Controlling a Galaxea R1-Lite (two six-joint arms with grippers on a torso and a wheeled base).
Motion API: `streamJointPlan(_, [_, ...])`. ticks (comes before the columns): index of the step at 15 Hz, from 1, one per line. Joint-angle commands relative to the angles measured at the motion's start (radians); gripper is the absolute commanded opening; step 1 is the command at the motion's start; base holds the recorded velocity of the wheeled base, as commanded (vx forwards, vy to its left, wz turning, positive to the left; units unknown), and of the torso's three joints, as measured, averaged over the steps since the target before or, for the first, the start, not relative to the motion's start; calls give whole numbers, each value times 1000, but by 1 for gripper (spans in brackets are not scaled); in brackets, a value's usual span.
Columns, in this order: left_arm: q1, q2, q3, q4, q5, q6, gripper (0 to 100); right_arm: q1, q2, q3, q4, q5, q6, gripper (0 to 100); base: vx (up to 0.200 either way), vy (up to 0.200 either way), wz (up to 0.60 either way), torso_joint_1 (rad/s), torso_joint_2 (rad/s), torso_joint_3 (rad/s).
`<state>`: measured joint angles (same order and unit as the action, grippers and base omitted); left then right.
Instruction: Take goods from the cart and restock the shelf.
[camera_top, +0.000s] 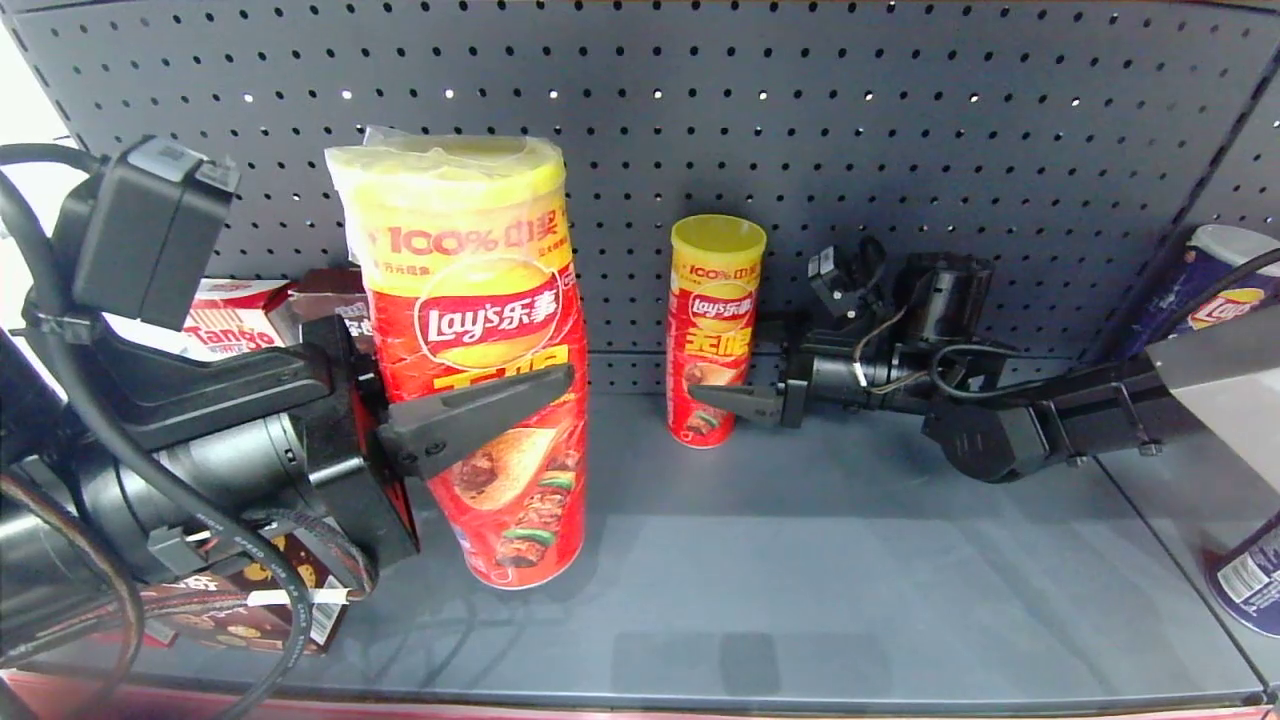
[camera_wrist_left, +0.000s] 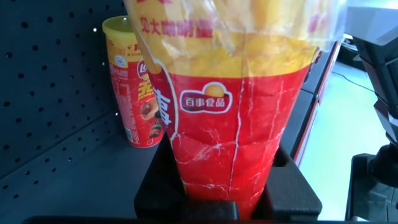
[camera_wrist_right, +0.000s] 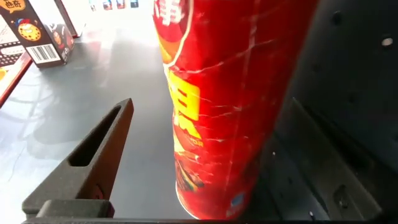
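Head view: chip can (camera_top: 465, 300) upright in left gripper (camera_top: 485, 385), lid up.

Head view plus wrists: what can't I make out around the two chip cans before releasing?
- Large can base: left wrist view, left gripper covers it; contact with the shelf unclear.
- Right gripper's far finger: head view, behind the small can.
- Boxes: head view, left arm covers most.
- Purple can: cut off by the head view's right edge.
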<state>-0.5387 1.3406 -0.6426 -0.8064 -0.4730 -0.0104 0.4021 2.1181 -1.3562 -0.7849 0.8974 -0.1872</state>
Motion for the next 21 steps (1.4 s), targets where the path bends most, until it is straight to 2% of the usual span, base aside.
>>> streamJointPlan(1, [0,0,1,0,1,0,0,7,22,-9,-2,-3,0,100,0,0,0,0,0,0])
streamJointPlan(9, [2,0,7,0,4,0,0,15,69,-49,-4,-5,-1,100,0,0,0,0,0,0])
streamJointPlan(10, [2,0,7,1,4,0,0,15,76,-52,-4,-3,0,0,0,0,0,0,0,0])
streamJointPlan(17, [2,0,12,0,4,0,0,26,22,-26,3,-6,0,0,0,0,0,0,0,0])
streamJointPlan(21, [2,-6,17,0,4,0,0,57,-96,78,-4,-74,0,0,0,0,0,0,0,0])
